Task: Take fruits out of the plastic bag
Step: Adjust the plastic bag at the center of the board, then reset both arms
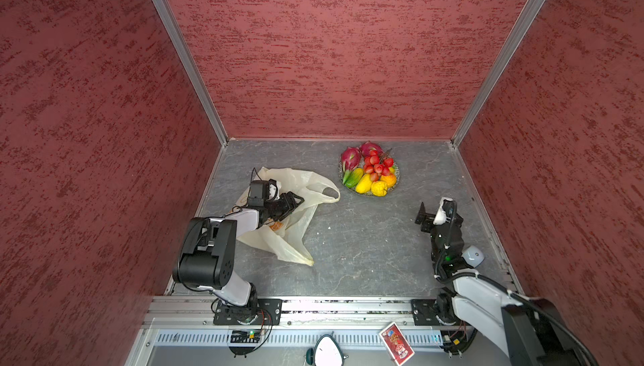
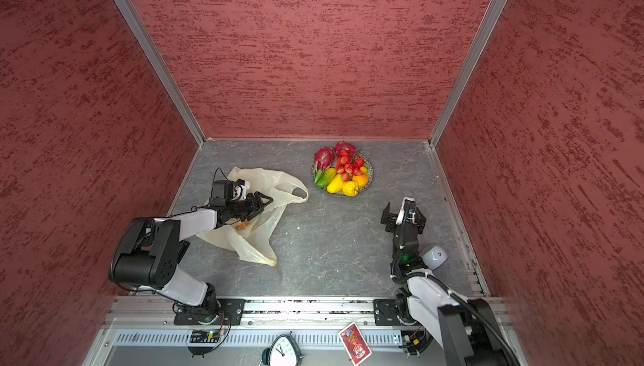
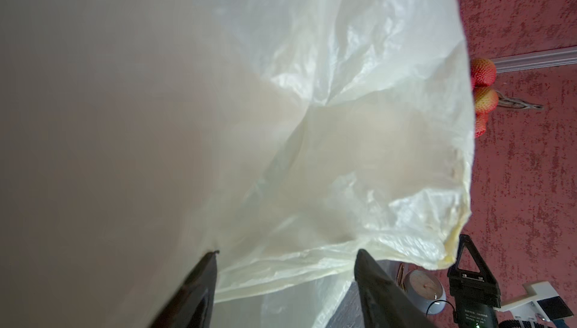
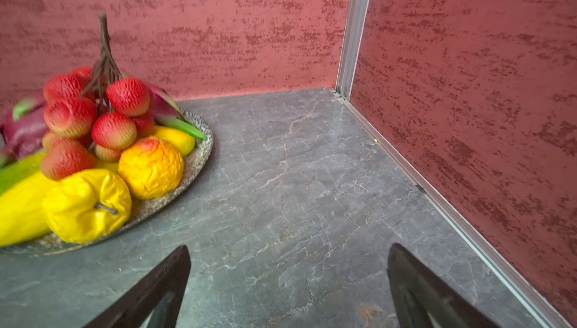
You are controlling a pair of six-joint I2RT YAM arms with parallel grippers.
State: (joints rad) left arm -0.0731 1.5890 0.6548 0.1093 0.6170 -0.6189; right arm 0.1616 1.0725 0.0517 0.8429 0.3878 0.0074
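Grey tabletop [image 1: 366, 242] stretches open between plastic bag [image 1: 299, 179] under left tool [image 3: 286, 252] and right tool [image 4: 288, 246], both spread wide, empty.

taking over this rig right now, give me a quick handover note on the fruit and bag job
Left gripper: open, jaws apart at the plastic bag, with loose film draped across them and nothing pinched.
Right gripper: open and empty, above the bare table near the plate.
Fruits: piled together on the plate, clear of the bag.
Done: the bag lies slack and collapsed on the table, and no fruit shows in it.
Left: check the part of the bag hidden under the left arm. The orange patch there looks like print, but I cannot confirm it.
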